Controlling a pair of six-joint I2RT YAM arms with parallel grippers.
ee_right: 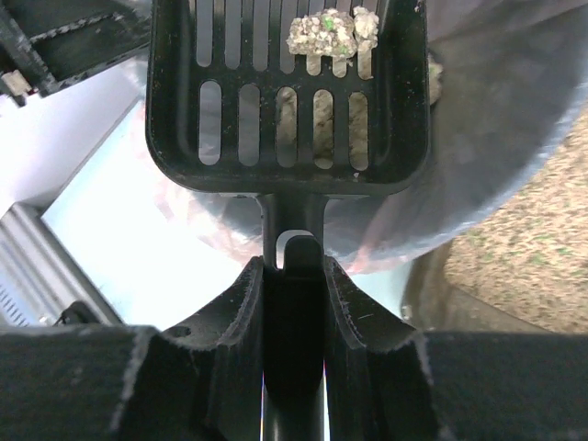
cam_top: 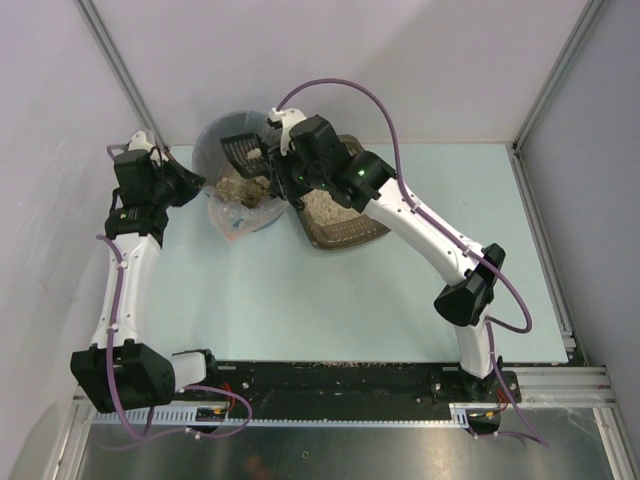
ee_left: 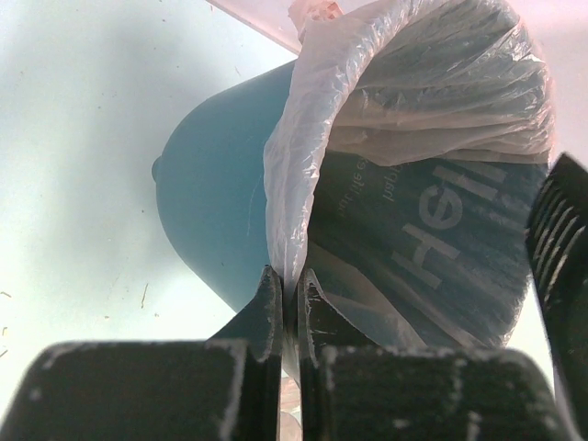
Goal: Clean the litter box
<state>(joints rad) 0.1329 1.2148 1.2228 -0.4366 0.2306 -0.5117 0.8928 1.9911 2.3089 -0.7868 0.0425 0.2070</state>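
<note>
Right wrist view has the right gripper (ee_right: 292, 276) with its jaws clamped on the handle (ee_right: 292, 216) of a black slotted scoop (ee_right: 276, 81). A pale clump of litter (ee_right: 331, 35) lies at the scoop's far end, over the teal bin (ee_left: 220, 202). The left gripper (ee_left: 292, 285) has its jaws pinched together on a fold of the clear liner (ee_left: 413, 83) at the bin's rim. From above, the litter box (cam_top: 350, 240) sits on the table (cam_top: 350, 300) just beside the bin on its right, sandy granules inside, partly hidden under the right arm.
</note>
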